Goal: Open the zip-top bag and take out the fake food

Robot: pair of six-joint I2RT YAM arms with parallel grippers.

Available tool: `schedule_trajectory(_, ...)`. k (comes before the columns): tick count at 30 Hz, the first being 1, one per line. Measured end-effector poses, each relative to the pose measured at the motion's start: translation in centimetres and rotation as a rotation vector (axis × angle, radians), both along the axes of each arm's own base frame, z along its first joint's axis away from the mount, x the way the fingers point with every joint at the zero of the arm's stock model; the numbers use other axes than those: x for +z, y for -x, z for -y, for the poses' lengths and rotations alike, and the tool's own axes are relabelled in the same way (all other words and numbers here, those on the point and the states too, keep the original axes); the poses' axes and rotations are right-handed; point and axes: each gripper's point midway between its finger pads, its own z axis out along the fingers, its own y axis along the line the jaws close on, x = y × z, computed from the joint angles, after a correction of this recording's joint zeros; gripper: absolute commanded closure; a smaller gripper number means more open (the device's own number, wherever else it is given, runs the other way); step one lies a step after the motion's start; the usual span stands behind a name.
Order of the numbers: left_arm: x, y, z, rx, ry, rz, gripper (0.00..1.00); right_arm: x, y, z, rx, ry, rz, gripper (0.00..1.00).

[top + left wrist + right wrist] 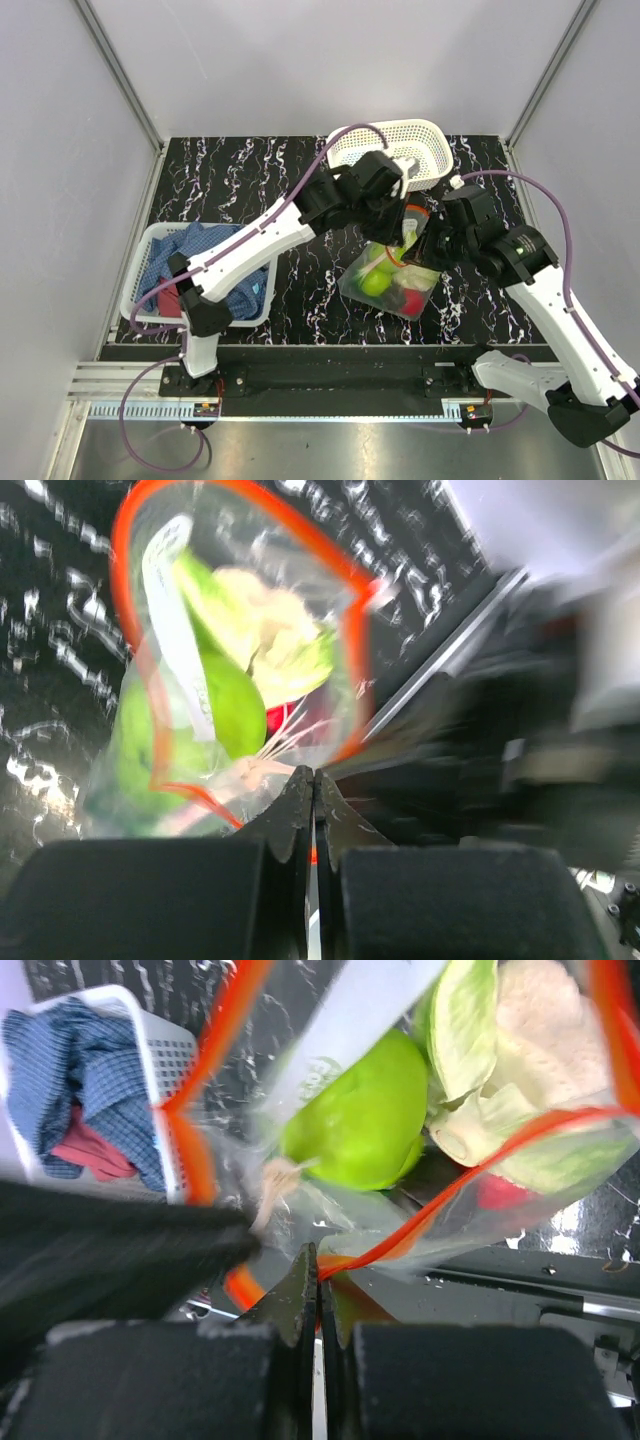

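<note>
Top external: zip-top bag (pixel 392 280) mid-table (pixel 250 180), between left hand (pixel 402 218) and right hand (pixel 425 250).
Left wrist: hand pressed together, pinching the bag's lip; mouth gapes open.
Right wrist: hand likewise pinching the opposite lip.
Fake food (pixel 360 1125) all inside; removal outstanding.

a white perforated plastic basket (pixel 400 125) sits upper centre on a black marbled tabletop (pixel 240 180); a second basket (pixel 152 232) at left holds a blue checked cloth (pixel 205 245) and a red cloth (pixel 168 303).
</note>
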Motion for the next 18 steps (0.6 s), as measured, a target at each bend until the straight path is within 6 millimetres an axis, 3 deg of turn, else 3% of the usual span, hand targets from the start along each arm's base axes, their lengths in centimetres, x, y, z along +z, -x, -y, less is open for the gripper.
schedule_trajectory(6,-8.5,-1.7,-3.8,0.078,-0.193,-0.104,1.0,0.9,0.4,0.4,-0.001,-0.004,0.023,1.0)
schedule_trajectory(8,-8.9,-1.4,-3.8,0.082,-0.22,-0.109,1.0,0.8,0.5,0.5,0.003,0.006,0.019,1.0)
schedule_trajectory(10,-6.6,-0.4,-2.7,0.063,-0.179,-0.085,1.0,0.6,0.6,0.7,0.006,0.018,0.016,1.0)
schedule_trajectory(13,0.0,1.1,0.2,0.016,-0.01,-0.002,1.0,0.5,0.7,0.8,0.012,0.027,0.016,1.0)
schedule_trajectory(15,3.1,1.6,0.9,0.002,0.073,0.036,1.0,0.5,0.7,0.9,0.015,0.029,0.018,1.0)
schedule_trajectory(18,3.8,0.9,0.5,0.013,0.089,0.054,1.0,0.2,0.9,1.0,0.016,0.032,0.014,1.0)
